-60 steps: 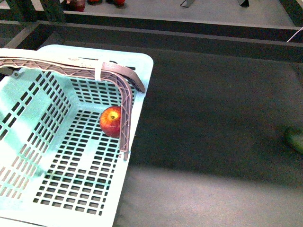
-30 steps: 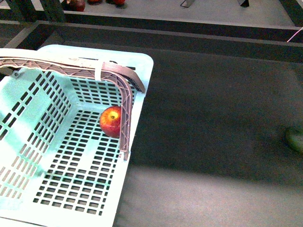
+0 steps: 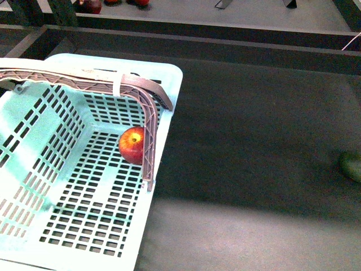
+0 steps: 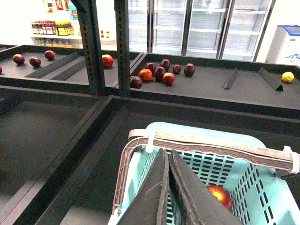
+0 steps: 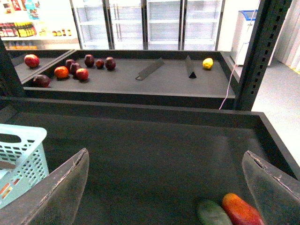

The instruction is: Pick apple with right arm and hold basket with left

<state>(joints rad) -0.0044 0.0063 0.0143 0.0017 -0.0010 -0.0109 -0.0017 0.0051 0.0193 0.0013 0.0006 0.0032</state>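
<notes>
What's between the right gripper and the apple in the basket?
The apple lies on the basket floor against the wall nearest the right arm. That wall and the handle lying across it stand between. The right gripper, open, is outside above the dark shelf, so it would likely need to come over the rim.

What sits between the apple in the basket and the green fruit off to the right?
In the front view, the basket's brown-grey handle and right wall stand beside the apple; past them, only bare dark tray floor reaches the green fruit.
</notes>
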